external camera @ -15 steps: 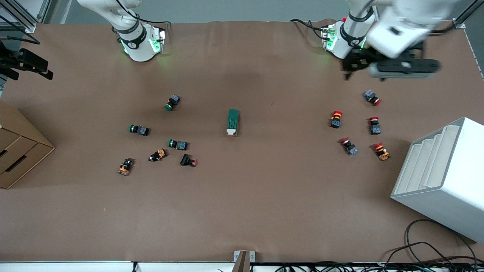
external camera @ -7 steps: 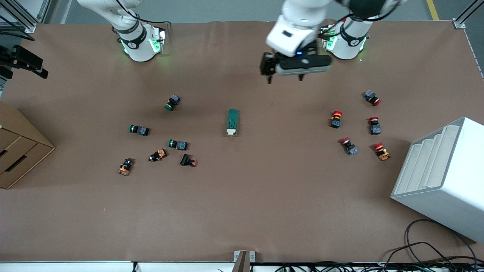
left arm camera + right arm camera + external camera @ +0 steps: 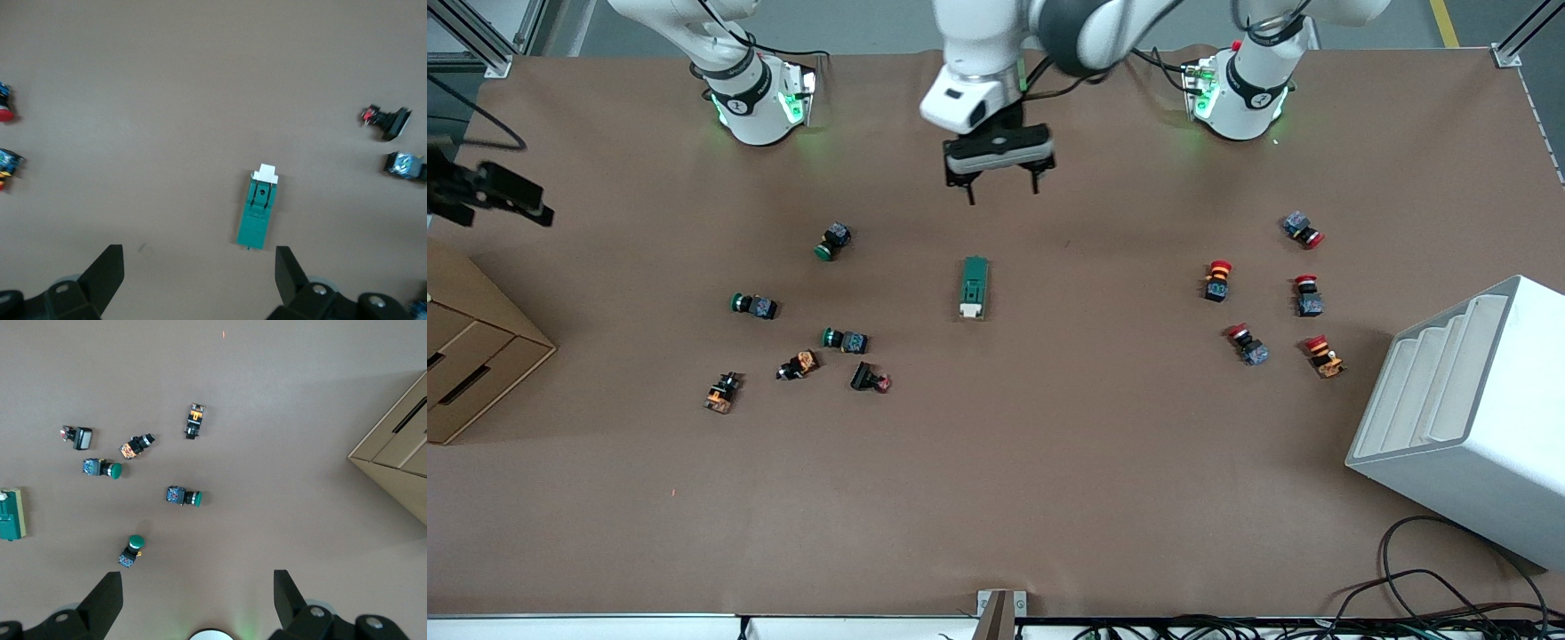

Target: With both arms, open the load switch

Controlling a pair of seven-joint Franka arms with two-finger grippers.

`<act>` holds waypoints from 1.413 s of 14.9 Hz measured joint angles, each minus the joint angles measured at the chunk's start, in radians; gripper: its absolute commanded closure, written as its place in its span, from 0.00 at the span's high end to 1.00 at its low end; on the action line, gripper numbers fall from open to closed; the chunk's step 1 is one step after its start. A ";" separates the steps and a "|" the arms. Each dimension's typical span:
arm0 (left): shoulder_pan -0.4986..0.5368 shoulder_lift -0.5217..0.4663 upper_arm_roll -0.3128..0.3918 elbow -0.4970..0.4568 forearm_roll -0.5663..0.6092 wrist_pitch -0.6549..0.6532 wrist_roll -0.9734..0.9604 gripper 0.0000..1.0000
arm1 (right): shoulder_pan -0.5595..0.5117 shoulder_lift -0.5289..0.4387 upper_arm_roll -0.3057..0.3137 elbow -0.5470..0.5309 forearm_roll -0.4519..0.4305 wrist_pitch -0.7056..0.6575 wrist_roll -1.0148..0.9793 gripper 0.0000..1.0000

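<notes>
Brown paper covers the worktop (image 3: 996, 498), where a white stepped box (image 3: 1458, 427) stands nearest the front camera at the left arm's end and a cardboard box (image 3: 471, 356) sits at the right arm's end. Green-capped and orange push buttons (image 3: 845, 340) lie scattered toward the right arm's end, and red-capped push buttons (image 3: 1216, 280) toward the left arm's end.

Between these two groups, at mid-worktop, lies the load switch (image 3: 975, 287), flat, its white tab (image 3: 970, 310) at the end nearer the front camera. Nothing touches it. In the left wrist view the load switch (image 3: 258, 207) shows between the spread fingers (image 3: 291, 270), well below them.

Up in the air, over bare paper just past the load switch's green end toward the arm bases, hangs the left pincer (image 3: 1002, 188), released with its jaws wide apart and pointing down. The right pincer (image 3: 197, 590) is up just inside the edge of the front view at the right arm's end, jaws likewise apart, over the green-capped buttons and the cardboard box.
</notes>
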 measured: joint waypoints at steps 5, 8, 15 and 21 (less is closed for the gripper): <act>-0.148 0.193 0.001 -0.017 0.256 0.020 -0.286 1.00 | 0.061 0.043 0.006 -0.009 0.000 0.000 0.259 1.00; -0.181 0.262 0.001 -0.079 0.411 0.077 -0.447 1.00 | 0.145 0.073 0.012 -0.016 0.002 0.004 0.453 1.00; -0.220 0.362 0.001 -0.228 0.807 0.141 -0.836 1.00 | 0.330 0.221 0.018 -0.020 0.048 0.113 0.919 1.00; -0.239 0.434 0.013 -0.269 1.026 0.127 -0.984 1.00 | 0.421 0.363 0.017 -0.020 0.076 0.247 1.184 1.00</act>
